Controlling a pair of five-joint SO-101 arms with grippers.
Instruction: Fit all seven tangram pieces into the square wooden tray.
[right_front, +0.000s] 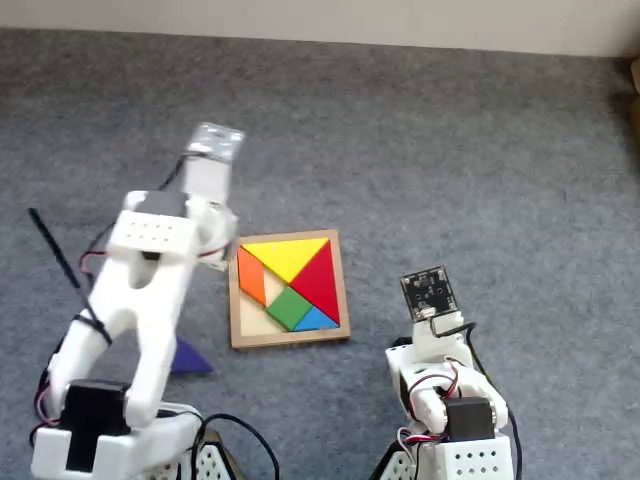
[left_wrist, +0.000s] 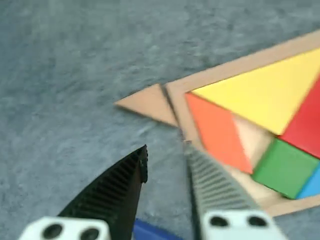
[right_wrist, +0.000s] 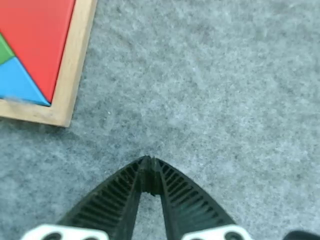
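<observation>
Progress: five of seven pieces sit in the wooden tray (right_front: 290, 340): yellow triangle (right_front: 285, 257), red triangle (right_front: 320, 280), orange parallelogram (right_front: 251, 277), green square (right_front: 289, 307), blue triangle (right_front: 317, 320). You have two left: the tan triangle (left_wrist: 147, 102) just beside the tray's corner and the purple triangle (right_front: 190, 358) on the carpet (right_front: 480, 160). Your left gripper (left_wrist: 165, 150) hangs spread near the tan one; your right gripper (right_wrist: 148, 162) is pressed together, empty.

High view: fixed overhead, looking down on grey carpet (right_front: 450, 150), arm bases at near edge, wooden tray (right_front: 290, 340) mid-frame; left wrist view: close, low, slanting past left gripper (left_wrist: 165, 147) toward tray corner with orange piece (left_wrist: 217, 130); right wrist view: close, straight down over right gripper (right_wrist: 150, 161), tray corner with blue triangle (right_wrist: 17, 82) at edge; tray common to all.
</observation>
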